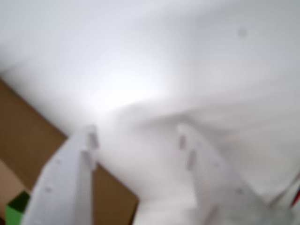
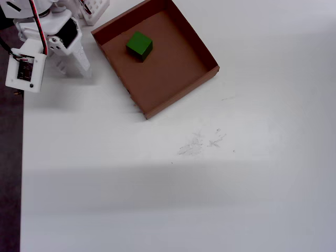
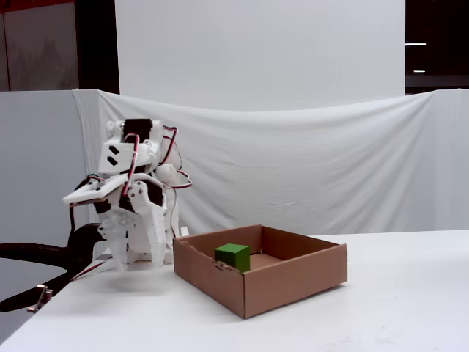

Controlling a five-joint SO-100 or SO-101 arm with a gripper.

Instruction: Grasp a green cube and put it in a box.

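The green cube (image 2: 139,45) rests on the floor of the brown cardboard box (image 2: 205,56), near its far-left corner in the overhead view. From the side, the fixed view shows the cube (image 3: 233,257) inside the box (image 3: 293,282). My gripper (image 2: 73,70) hangs just left of the box, clear of its wall, on the folded white arm. In the fixed view the gripper (image 3: 138,258) points down close to the table. The blurred wrist view shows the gripper (image 1: 137,137) open and empty, with the cube (image 1: 14,212) at the bottom-left corner and the box (image 1: 28,136) beside it.
A small white gridded object (image 2: 95,9) stands behind the box's far-left corner. The table's left edge (image 2: 22,157) runs close to the arm's base. Faint scuff marks (image 2: 202,140) lie on the white tabletop in front of the box. A white cloth backdrop (image 3: 308,161) hangs behind.
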